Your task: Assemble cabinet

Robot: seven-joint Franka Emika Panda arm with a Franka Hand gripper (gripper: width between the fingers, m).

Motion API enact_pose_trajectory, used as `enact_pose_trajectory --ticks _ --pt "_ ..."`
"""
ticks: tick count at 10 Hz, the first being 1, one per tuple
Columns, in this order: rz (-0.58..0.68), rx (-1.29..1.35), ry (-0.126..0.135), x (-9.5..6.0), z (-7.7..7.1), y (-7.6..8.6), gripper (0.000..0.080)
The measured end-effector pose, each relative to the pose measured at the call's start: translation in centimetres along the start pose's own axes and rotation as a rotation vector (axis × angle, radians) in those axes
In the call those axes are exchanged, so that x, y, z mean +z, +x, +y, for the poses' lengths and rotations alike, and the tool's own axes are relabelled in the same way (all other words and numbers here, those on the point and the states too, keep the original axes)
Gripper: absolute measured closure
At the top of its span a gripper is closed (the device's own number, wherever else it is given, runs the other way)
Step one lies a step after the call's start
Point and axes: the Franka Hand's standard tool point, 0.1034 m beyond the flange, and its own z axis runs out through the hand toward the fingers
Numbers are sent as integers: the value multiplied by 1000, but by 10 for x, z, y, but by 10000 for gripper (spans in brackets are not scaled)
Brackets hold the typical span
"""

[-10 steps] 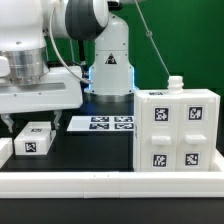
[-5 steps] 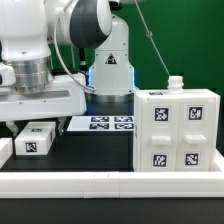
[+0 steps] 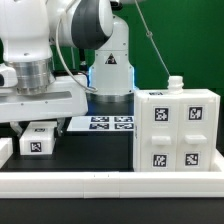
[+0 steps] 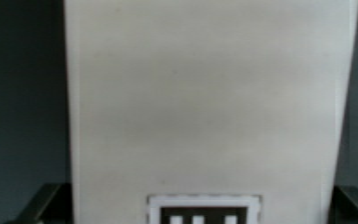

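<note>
The cabinet (image 3: 175, 130) is in separate pieces on the dark tabletop (image 3: 90, 150). At the exterior view's left lies a small white plastic drawer block (image 3: 38, 140) with a black-and-white square tag facing near. The gripper (image 3: 32, 120) is down around it. In the wrist view the block (image 4: 176, 100) fills the frame, blurred, with the jaws clamped on its sides. Farther back, mid-scene, lies the flat white marker board (image 3: 100, 123). At the right stands the large white boxy plastic body, with four tags on its near face.

Drawer block (image 4: 176, 100) blurred — tag (image 4: 204, 212) (cropped) unreadable.
</note>
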Motion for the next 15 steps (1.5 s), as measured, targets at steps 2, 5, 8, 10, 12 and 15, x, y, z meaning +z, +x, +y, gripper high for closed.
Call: enact_pose_trajectory --ticks 2,5,8,10,12,15 --pt "0 0 0 0 0 0 251" --pt "-23 4 24 -23 -7 7 251" --pt "-15 22 45 -80 -27 20 249" --pt "-23 49 61 -126 -54 38 249" --pt "-7 46 54 -139 -72 52 249" --pt "-14 44 56 -135 -69 49 249"
